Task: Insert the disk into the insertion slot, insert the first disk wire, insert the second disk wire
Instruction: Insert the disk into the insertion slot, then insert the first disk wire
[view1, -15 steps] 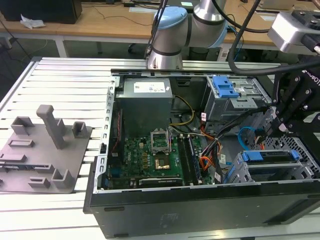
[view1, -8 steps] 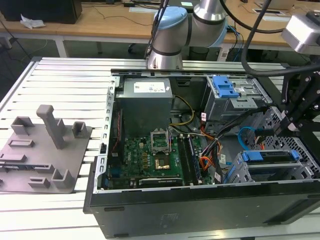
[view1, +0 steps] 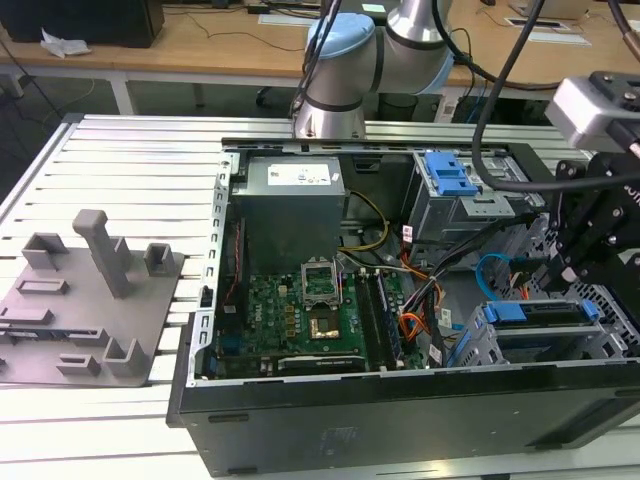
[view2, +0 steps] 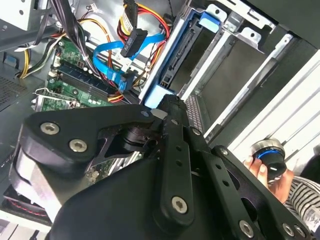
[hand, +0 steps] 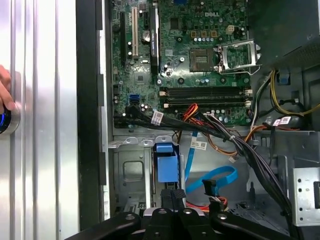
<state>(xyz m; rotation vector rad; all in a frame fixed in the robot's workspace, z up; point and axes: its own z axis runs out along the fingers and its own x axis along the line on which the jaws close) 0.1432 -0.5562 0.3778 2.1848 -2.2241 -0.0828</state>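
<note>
One blue-framed disk (view1: 535, 312) in the insertion slot (view1: 612, 310)

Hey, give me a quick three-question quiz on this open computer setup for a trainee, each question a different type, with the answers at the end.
1. Multiple choice: the black claw is nearest to which item?
A. the green motherboard
B. the silver hard drive in a bright blue plastic carrier frame
C. the grey plastic fixture on the table
2. True or false: that drive lies outside the black computer case.
3. Fill in the blank: the thin flat cable curling in a loop near the drive is ___ in colour.

Key: 1 B; 2 false; 3 light blue.
</note>
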